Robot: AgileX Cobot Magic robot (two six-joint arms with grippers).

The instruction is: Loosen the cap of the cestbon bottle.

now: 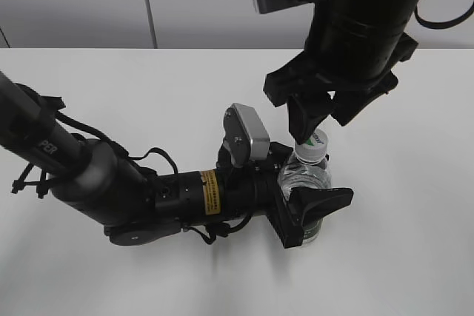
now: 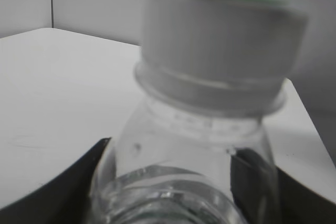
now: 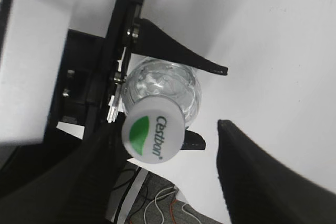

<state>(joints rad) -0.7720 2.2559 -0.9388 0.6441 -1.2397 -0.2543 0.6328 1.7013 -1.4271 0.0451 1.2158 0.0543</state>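
The cestbon bottle (image 1: pixel 308 174) stands upright on the white table, clear and holding water. My left gripper (image 1: pixel 302 186) is shut on its body, with one black finger on each side, also seen in the left wrist view (image 2: pixel 168 192). No green label shows on the body. The white cap (image 1: pixel 314 143) with a green mark sits on the neck (image 2: pixel 220 45) (image 3: pixel 154 136). My right gripper (image 1: pixel 326 125) hangs over the cap and is open (image 3: pixel 168 169). Its left finger is close beside the cap, and its right finger stands well apart.
The white table (image 1: pixel 400 257) spreads all around, with a grey wall (image 1: pixel 185 1) behind it. The left arm lies low across the table from the left (image 1: pixel 111 183). In the right wrist view, the table edge and floor cables (image 3: pixel 163 203) show below the cap.
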